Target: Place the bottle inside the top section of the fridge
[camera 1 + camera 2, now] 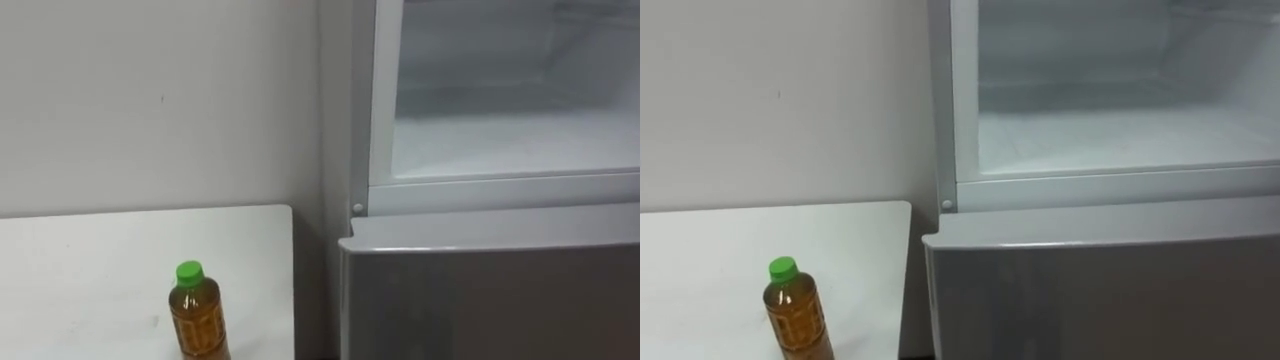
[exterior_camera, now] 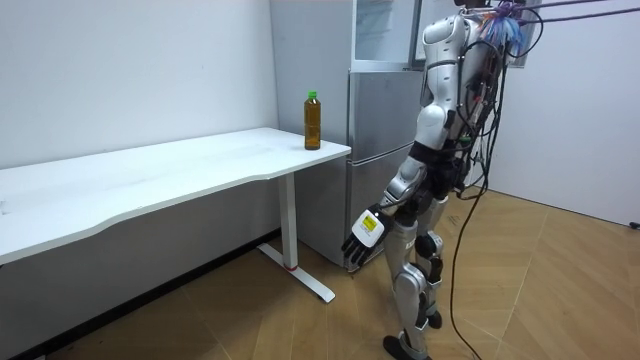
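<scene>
The bottle stands upright, green cap on, to the left of the fridge. It rests on the desk, near the desk edge that faces the fridge. No robot hand touches it.

The upper compartment of the fridge stands open and shows its white interior. The lower door is closed. The robot stands in front of the fridge.

The left robot hand hangs low before the fridge's lower door, well below the bottle, fingers spread and slack, holding nothing.

Step in hand, as judged: approach, before the grasp.

Next move calls for:
- raising a robot hand to the bottle
- closing it round the body below the cap
- keeping the bottle upright
- carrying it rightward and up over the sill into the upper compartment
</scene>
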